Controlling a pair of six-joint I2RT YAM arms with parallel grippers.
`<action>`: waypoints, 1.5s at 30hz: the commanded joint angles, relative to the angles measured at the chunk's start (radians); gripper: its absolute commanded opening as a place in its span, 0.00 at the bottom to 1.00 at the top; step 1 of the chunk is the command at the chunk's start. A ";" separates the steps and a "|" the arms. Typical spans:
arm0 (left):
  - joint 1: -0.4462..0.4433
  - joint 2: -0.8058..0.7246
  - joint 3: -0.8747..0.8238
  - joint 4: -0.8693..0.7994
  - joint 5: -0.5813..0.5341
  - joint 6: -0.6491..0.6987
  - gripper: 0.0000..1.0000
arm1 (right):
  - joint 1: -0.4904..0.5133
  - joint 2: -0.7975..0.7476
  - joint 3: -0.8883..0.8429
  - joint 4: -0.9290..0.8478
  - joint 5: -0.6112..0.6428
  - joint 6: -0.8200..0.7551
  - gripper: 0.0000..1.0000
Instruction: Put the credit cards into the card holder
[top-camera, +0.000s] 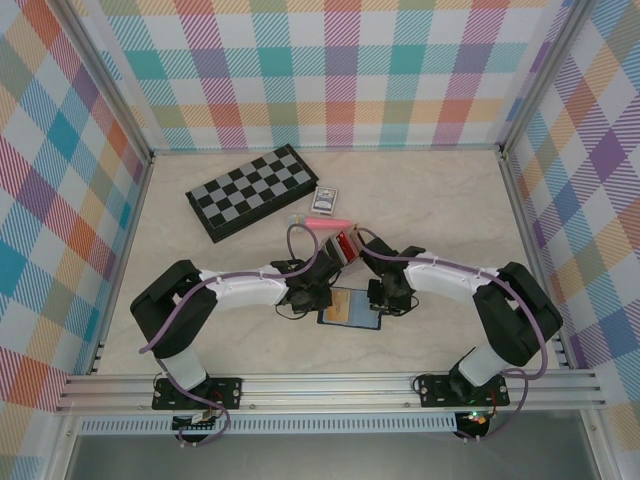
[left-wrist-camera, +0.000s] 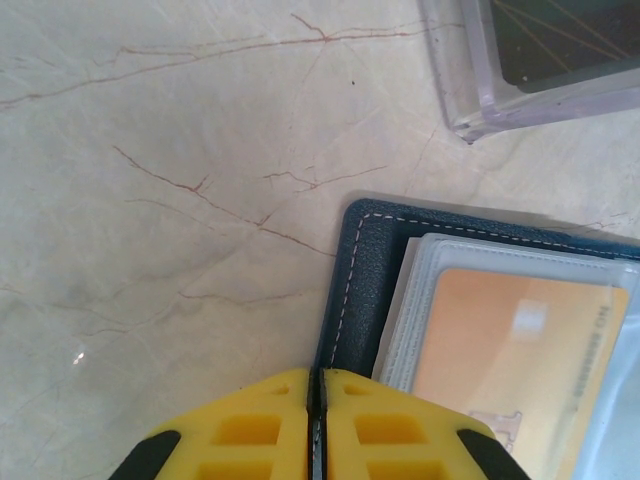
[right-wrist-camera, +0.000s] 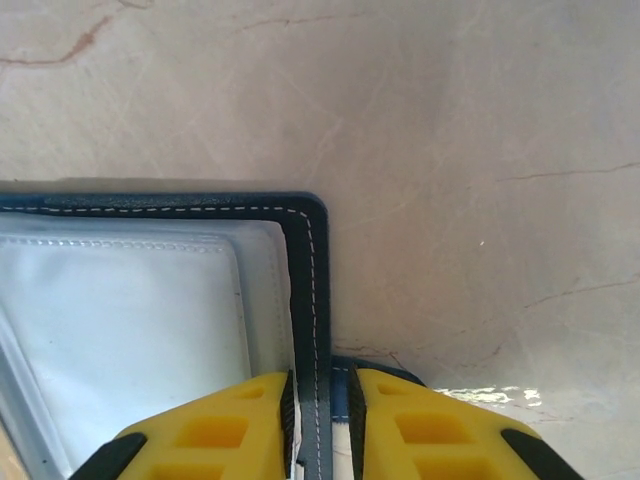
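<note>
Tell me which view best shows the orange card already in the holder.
Left wrist: the orange card sits close up behind a clear sleeve of the open card holder. Top external gives it as a small, distant tan patch. Right wrist gives the holder's clear sleeves and stitched edge.

The card holder (left-wrist-camera: 360, 270) is grained, stitched leather — its clear plastic sleeves (right-wrist-camera: 120, 330) glossy.

A navy card holder (left-wrist-camera: 362, 270) with white stitching shows an orange card (left-wrist-camera: 520, 350) under clear sleeves (left-wrist-camera: 415, 300). The tools' fingers (left-wrist-camera: 250, 435) are yellow. The cream bench (left-wrist-camera: 170, 220) has reddish veins; the walls (top-camera: 330, 70) are pastel plaid.
</note>
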 joint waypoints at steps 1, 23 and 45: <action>-0.001 0.045 -0.052 -0.066 -0.007 -0.011 0.10 | -0.028 0.020 -0.099 -0.040 0.023 0.025 0.22; -0.011 0.052 -0.035 -0.076 -0.001 -0.009 0.09 | -0.213 -0.089 -0.210 0.098 -0.184 -0.041 0.26; 0.064 -0.259 0.012 -0.122 -0.053 0.008 0.37 | -0.225 -0.217 0.290 -0.043 -0.219 -0.404 0.62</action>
